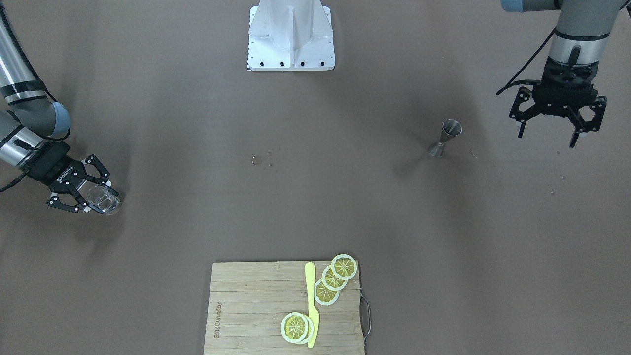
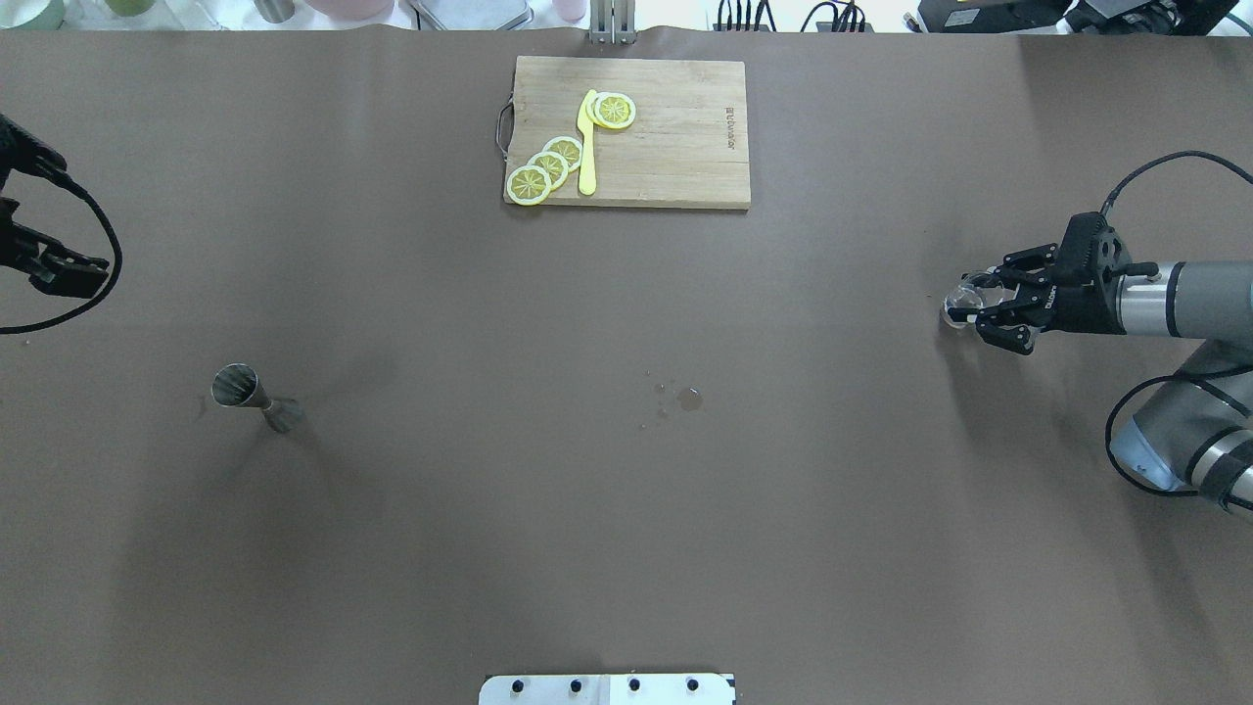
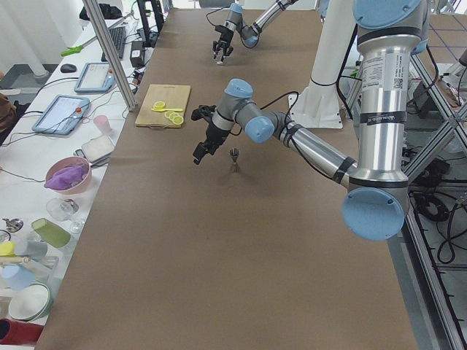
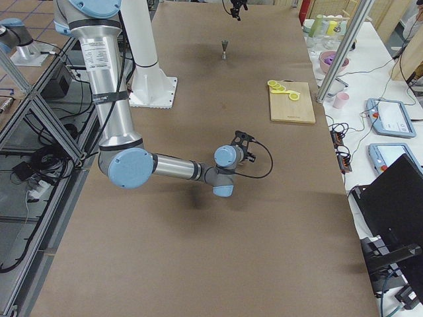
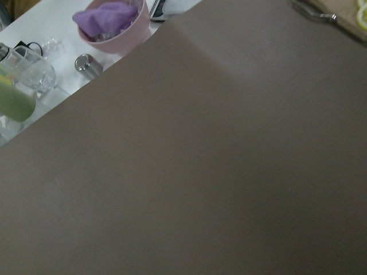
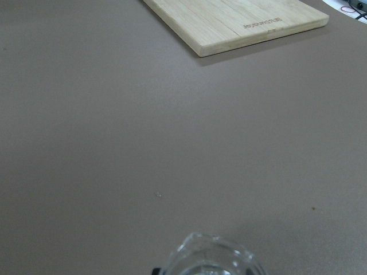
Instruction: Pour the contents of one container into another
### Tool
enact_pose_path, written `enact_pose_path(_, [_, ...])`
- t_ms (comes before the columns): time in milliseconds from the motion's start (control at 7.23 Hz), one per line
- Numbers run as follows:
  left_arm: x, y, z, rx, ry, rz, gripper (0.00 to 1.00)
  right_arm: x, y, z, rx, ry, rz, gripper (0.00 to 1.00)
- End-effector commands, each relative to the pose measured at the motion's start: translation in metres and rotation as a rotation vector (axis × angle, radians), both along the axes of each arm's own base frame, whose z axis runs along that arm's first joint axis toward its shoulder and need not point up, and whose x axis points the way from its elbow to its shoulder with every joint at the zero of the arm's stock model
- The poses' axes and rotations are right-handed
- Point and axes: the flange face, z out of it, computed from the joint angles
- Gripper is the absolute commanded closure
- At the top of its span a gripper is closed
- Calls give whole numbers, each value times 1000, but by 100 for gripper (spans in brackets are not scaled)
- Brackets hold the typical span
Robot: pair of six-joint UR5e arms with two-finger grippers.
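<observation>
Right gripper: closed on the small glass cup, which is held between the 2 fingers near the table's right edge. It cannot be told whether the cup is lifted or resting on the table, nor what is in it.
Left gripper: spread open and empty, held above the table near its left edge.
Metal jigger: stood upright on the table, just beside the left gripper but not touched by it, and well apart from the cup.
Other things: a wooden cutting board is set at the far edge, with lemon slices and a yellow knife on it. A few wet spots are seen near the table's middle.
Done: the cup is judged to be grasped.
Left: hardly anything. The cup has yet to be let go where it is.
Progress: judged late, with the pour most likely done.
</observation>
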Motion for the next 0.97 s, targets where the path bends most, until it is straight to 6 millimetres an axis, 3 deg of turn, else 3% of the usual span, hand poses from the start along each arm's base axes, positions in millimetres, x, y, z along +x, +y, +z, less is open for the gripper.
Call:
enact_pose_path(0, [-26, -5, 26, -164, 7, 32, 1, 0, 0, -2, 0, -1, -1, 100])
enact_pose_path(138, [-37, -5, 31, -216, 20, 61, 1, -1, -1, -2, -2, 1, 0, 91])
enact_pose_path(415, [-84, -23, 63, -242, 18, 156, 1, -1, -1, -3, -5, 3, 0, 47])
enact_pose_path(692, [-108, -33, 95, -232, -28, 216, 1, -1, -1, -3, -8, 6, 0, 35])
enact_pose_path(830, [-109, -34, 107, -254, -32, 217, 1, -2, -1, -3, -6, 5, -1, 30])
